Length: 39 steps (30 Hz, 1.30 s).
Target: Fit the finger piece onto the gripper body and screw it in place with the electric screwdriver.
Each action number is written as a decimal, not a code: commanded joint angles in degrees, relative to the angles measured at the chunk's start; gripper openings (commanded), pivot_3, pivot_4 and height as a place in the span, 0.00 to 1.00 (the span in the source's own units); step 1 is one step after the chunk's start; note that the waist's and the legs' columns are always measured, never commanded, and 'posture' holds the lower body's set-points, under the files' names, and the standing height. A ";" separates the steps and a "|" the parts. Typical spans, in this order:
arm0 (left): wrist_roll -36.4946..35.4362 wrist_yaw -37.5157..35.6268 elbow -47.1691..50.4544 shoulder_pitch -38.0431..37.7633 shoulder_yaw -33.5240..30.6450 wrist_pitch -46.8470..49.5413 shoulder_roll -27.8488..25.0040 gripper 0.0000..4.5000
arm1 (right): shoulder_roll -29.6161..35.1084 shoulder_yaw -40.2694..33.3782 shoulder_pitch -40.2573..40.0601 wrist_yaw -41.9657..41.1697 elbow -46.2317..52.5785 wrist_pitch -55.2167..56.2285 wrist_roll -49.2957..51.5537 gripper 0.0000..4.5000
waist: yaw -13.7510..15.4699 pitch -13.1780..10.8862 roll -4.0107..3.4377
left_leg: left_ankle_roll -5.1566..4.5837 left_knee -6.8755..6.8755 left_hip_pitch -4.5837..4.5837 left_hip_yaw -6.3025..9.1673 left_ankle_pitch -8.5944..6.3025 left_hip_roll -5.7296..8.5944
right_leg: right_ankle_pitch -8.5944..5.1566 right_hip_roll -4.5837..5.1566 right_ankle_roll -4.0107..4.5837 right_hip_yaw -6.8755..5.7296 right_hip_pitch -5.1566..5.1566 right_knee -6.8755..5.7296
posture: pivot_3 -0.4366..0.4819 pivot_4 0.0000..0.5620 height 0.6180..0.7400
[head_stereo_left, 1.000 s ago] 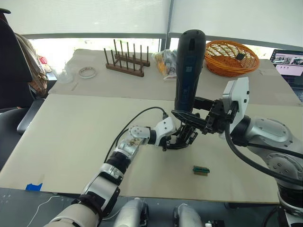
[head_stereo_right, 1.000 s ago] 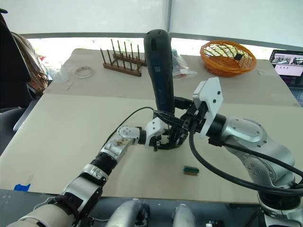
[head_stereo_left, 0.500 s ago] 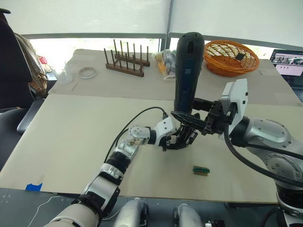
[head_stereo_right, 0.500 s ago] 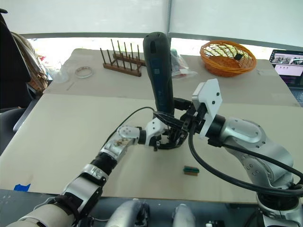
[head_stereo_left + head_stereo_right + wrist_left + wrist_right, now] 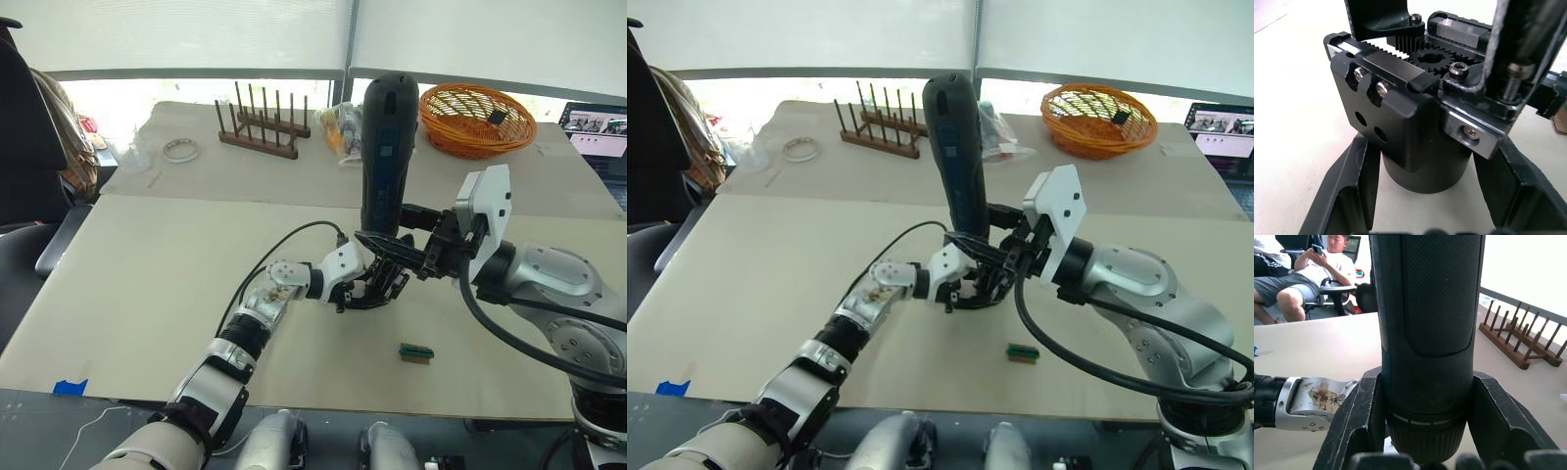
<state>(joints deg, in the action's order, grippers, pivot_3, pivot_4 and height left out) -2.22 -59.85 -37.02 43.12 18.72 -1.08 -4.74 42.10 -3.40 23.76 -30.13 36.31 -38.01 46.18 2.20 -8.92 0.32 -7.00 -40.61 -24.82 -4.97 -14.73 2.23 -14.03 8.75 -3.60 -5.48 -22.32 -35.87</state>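
Clamping electric screwdriver [image 5: 386, 147], right hand [image 5: 392, 257] (upright)

No text can be read with certainty; a worn label [image 5: 1322, 396] with handwritten marks sits on the left arm's metal wrist, but it is illegible.

daylight from rear windows | bright, slight glare | close foreground soft

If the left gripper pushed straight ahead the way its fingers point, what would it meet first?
Nothing new: the left gripper already has the gripper body between its fingers. Past that, the table top seems next in line, though depth is hard to judge.
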 commanded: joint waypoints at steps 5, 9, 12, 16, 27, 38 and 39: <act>-0.16 -0.11 0.98 1.39 -0.59 -0.45 0.20 0.50 | -1.29 -2.64 -0.38 -0.15 2.01 1.02 0.20 0.43 | -0.01 0.00 0.00 | 0.00 0.00 0.00 0.00 0.00 0.00 | 0.00 0.00 0.00 0.00 0.00 0.00 | 0.48 0.27 1.00; -0.17 0.10 0.52 1.83 -0.76 -0.55 0.33 0.50 | -1.65 -2.65 -1.85 -0.13 1.87 0.37 0.87 0.43 | 0.01 0.00 0.00 | 0.00 0.00 0.00 0.00 0.00 0.00 | 0.00 0.00 0.00 -0.01 0.01 0.00 | 0.48 0.27 1.00; -0.19 0.23 0.12 2.23 -0.90 -0.65 0.43 0.50 | -1.97 -1.99 -3.21 -0.54 0.57 1.59 -1.54 0.43 | 0.02 0.00 0.00 | 0.00 0.00 0.00 0.00 0.00 0.00 | 0.00 -0.01 0.00 -0.01 0.02 0.00 | 0.48 0.27 1.00; -0.18 0.23 -0.24 2.50 -0.91 -0.77 0.52 0.50 | -1.67 -1.26 -4.46 -1.66 -2.54 1.99 -4.35 0.43 | 0.06 0.01 -0.01 | 0.01 0.00 0.02 0.00 0.01 0.02 | 0.00 -0.02 0.00 0.00 0.04 -0.01 | 0.48 0.27 1.00; -0.11 0.14 -0.03 2.21 -0.75 -0.85 0.55 0.50 | -1.91 -0.34 -7.55 -3.51 -6.18 -2.70 -0.49 0.43 | 0.08 0.02 -0.01 | 0.01 -0.01 0.13 0.03 0.01 -0.01 | 0.00 -0.01 0.00 0.00 0.07 0.01 | 0.48 0.27 1.00; 0.25 -0.15 -0.10 2.25 -0.92 -1.21 0.42 0.50 | -0.53 4.85 -8.88 -5.34 -10.36 0.22 -9.37 0.43 | 0.13 0.18 0.18 | 0.02 0.00 0.46 0.06 -0.02 -0.05 | 0.00 0.00 0.00 0.02 0.16 0.02 | 0.48 0.27 1.00; 0.26 -0.17 -0.08 2.21 -0.92 -1.23 0.42 0.50 | -0.46 5.04 -8.94 -5.52 -10.42 0.38 -9.62 0.43 | 0.13 0.19 0.19 | 0.02 0.01 0.46 0.07 -0.02 -0.05 | 0.00 0.00 0.00 0.02 0.16 0.03 | 0.48 0.27 1.00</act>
<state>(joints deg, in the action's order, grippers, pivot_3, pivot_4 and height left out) -1.07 -59.55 -38.87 44.05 18.91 -1.08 -4.43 39.82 -2.87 19.02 -35.41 31.97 -33.29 41.43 2.33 -8.73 0.51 -6.97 -40.61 -24.36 -4.90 -14.75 2.17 -14.03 8.77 -3.60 -5.45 -22.16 -35.84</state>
